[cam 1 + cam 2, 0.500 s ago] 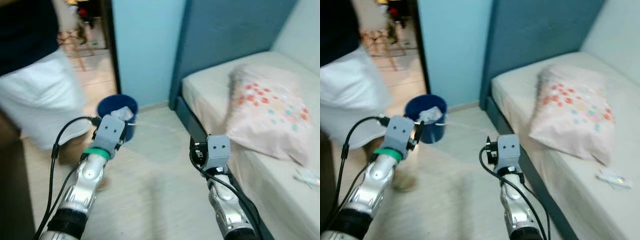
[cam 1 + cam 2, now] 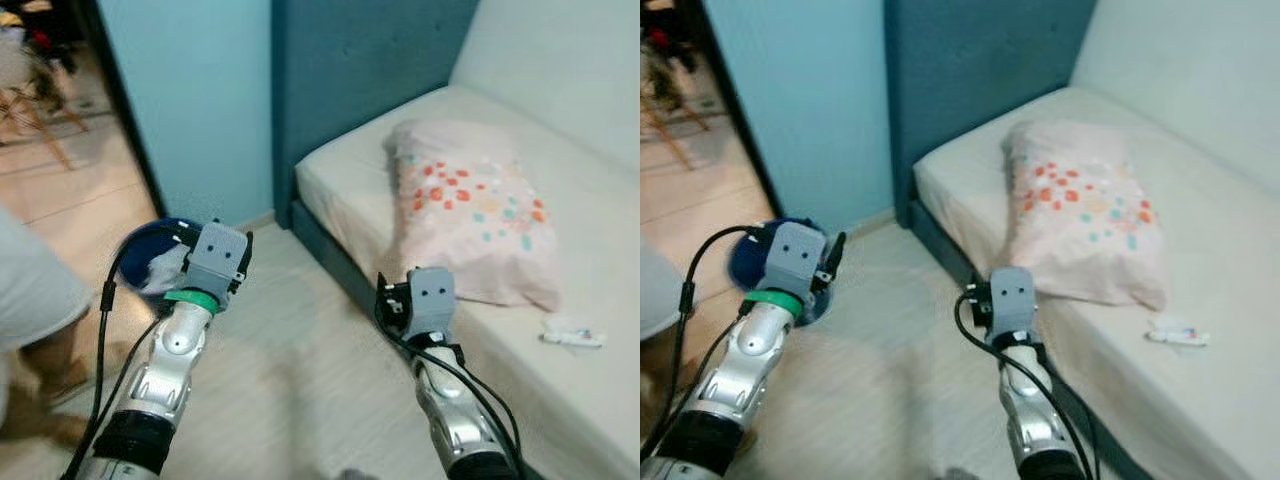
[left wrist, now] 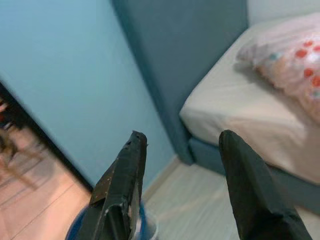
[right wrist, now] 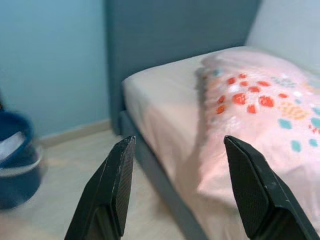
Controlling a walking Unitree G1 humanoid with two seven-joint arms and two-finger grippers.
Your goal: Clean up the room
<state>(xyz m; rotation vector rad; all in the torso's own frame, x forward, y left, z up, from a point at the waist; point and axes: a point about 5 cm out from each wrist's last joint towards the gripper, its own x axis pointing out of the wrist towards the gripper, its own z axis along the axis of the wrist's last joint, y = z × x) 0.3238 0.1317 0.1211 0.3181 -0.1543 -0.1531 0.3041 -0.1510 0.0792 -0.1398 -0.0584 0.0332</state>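
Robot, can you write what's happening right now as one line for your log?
left gripper: open, empty, above blue bin | right gripper: open, empty, facing pillow | small wrapper on bed | person's leg at left

Bare pale floor [image 2: 300, 370] runs open between both arms, so there's room to pass down the middle. The bed [image 2: 610, 400] and its dark blue frame edge [image 2: 335, 272] wall off the right side, with a spotted pillow [image 2: 465, 215] hogging the head end. A blue bin [image 2: 752, 262] sits by the light blue wall [image 2: 195, 110], right behind the left end effector [image 3: 181, 172]. A person's leg [image 2: 30, 320] blocks the far left.
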